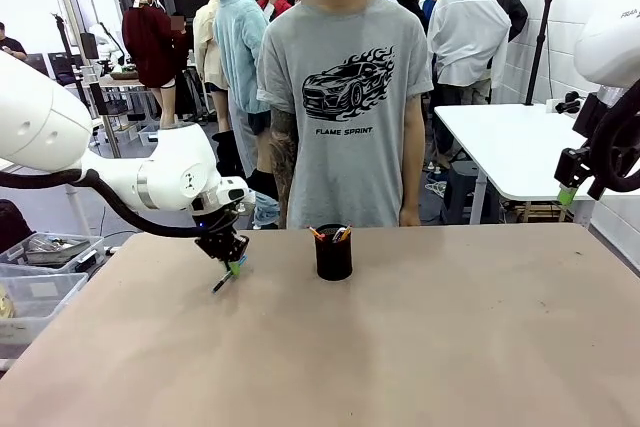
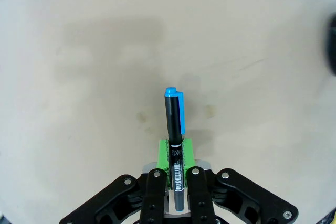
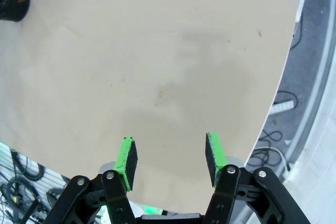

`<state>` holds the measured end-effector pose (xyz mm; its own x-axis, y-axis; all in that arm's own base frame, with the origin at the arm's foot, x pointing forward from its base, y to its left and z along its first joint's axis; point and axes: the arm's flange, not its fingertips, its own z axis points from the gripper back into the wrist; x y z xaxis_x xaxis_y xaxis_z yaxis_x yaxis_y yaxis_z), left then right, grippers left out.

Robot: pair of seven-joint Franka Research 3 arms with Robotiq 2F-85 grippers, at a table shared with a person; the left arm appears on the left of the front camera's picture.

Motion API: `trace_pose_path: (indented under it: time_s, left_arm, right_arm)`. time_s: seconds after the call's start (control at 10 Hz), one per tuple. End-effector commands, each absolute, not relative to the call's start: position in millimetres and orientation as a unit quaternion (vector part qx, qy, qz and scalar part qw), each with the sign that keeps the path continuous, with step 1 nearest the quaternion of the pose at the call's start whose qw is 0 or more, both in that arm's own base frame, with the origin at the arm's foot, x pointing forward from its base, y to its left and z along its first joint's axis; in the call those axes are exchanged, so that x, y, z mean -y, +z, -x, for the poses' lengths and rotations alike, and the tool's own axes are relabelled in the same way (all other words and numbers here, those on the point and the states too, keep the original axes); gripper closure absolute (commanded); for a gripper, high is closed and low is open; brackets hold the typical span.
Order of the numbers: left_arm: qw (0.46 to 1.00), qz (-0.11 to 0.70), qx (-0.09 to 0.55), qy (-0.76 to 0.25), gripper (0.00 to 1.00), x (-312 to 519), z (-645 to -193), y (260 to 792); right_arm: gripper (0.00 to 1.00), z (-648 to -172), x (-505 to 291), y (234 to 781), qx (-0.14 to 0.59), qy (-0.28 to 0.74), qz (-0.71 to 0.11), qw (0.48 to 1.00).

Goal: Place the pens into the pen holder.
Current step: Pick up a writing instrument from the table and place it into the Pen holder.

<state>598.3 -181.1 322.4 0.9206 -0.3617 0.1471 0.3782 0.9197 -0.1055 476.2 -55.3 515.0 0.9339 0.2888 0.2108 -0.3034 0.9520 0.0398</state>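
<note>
Left gripper (image 1: 232, 269) was closed on a dark pen (image 1: 222, 282), and I saw it low over the left part of the table (image 1: 450, 347). From the left wrist camera the pen (image 2: 174, 145) sat between the green pads (image 2: 188, 150), its blue cap pointing away from the gripper (image 2: 175, 153) toward the table (image 2: 79, 77). To the right, near the middle of the table by the far edge, stood the holder (image 1: 333, 253), with several pens (image 1: 330, 234) already sticking out of it. A person (image 1: 345, 97) stood behind it. At the far right my right gripper (image 1: 567, 195) hung high above the table edge. Its wrist camera showed the gripper (image 3: 170, 161) open with nothing between the pads (image 3: 127, 162), and the holder (image 3: 13, 3) far off in the upper left corner.
</note>
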Motion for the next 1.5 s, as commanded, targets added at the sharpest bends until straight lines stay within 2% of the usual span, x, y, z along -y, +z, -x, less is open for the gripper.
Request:
trace_pose_path:
  time_s: [0.0,0.3,0.5,0.7,0.8,0.9,1.0,1.1,1.3,1.4]
  left_arm:
    - [0.943,0.172,0.112,-0.263,1.00,163,-586,350]
    - [0.894,0.248,0.193,-0.318,1.00,165,-600,373]
    - [0.850,0.249,0.307,-0.348,1.00,181,-612,392]
    - [0.794,0.320,0.364,-0.367,1.00,192,-625,409]
    - [0.794,0.336,0.358,-0.360,1.00,199,-628,411]
    - [0.853,0.280,0.288,-0.334,1.00,199,-628,411]
    - [0.815,0.293,0.356,-0.350,1.00,204,-628,427]
    - [0.819,0.300,0.345,-0.346,1.00,206,-629,421]
    - [0.744,0.417,0.364,-0.374,1.00,206,-625,416]
    - [0.718,0.433,0.385,-0.385,1.00,209,-629,412]
  right_arm:
    - [0.34,-475,55,515,0.103,0.150,-0.032,0.983]
    - [0.34,-475,55,515,0.103,0.150,-0.032,0.983]
    - [0.34,-475,55,515,0.103,0.150,-0.032,0.983]
    - [0.34,-475,55,515,0.103,0.150,-0.032,0.983]
    - [0.34,-475,55,515,0.103,0.150,-0.032,0.983]
    - [0.34,-475,55,515,0.103,0.150,-0.032,0.983]
    - [0.34,-475,55,515,0.103,0.150,-0.032,0.983]
    - [0.34,-475,55,515,0.103,0.150,-0.032,0.983]
    - [0.34,-475,55,515,0.103,0.150,-0.032,0.983]
    - [0.34,-475,55,515,0.103,0.150,-0.032,0.983]
